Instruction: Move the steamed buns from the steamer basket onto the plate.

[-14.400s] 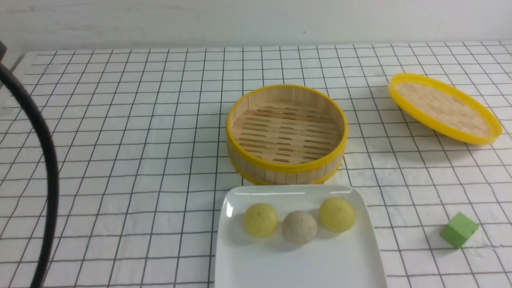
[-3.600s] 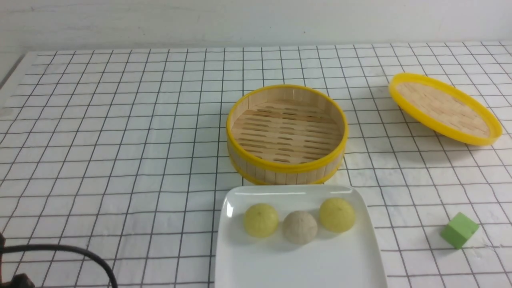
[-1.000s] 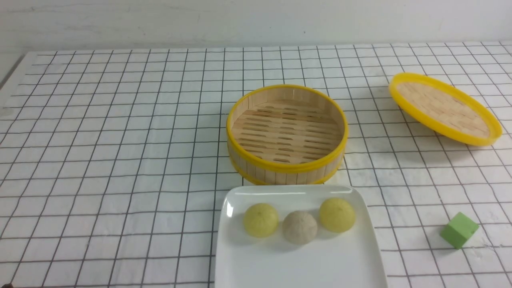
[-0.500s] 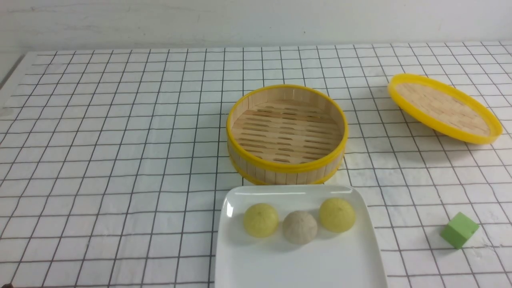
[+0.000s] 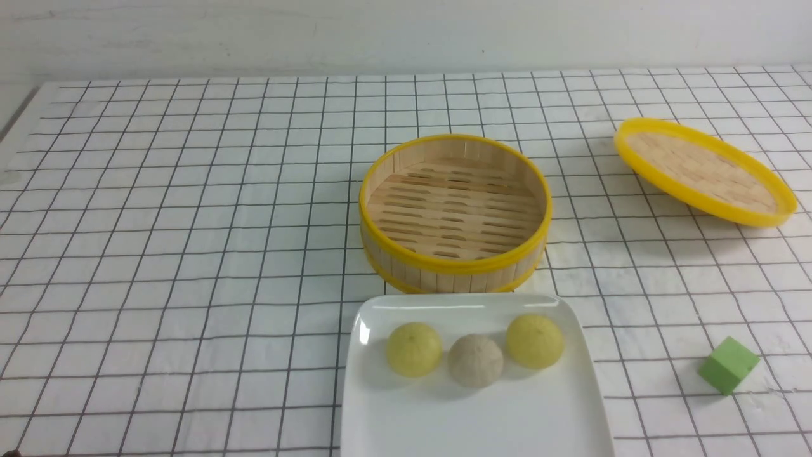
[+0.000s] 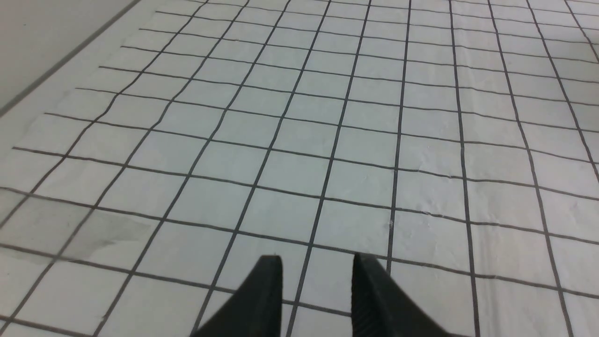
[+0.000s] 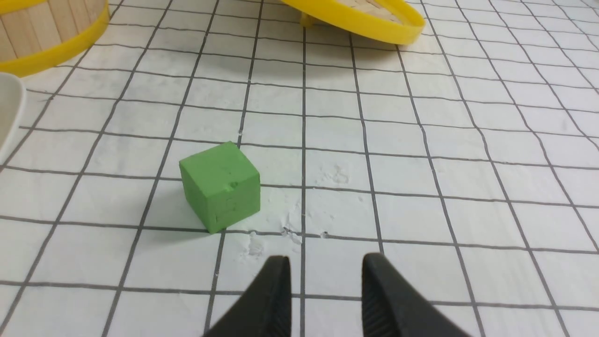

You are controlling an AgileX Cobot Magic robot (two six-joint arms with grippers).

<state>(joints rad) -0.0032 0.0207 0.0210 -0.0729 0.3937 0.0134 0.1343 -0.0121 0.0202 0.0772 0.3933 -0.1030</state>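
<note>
my left arm has cleared the front view, both grippers hang parted and empty over the table, all three buns sit on the plate, basket empty, so i judge the job done.

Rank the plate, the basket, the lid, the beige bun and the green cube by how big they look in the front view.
1. Plate, cut off by the picture's edge
2. Basket
3. Lid, farther back, so probably closer to the basket's width than it looks
4. and 5. Beige bun and green cube: too alike to rank
</note>
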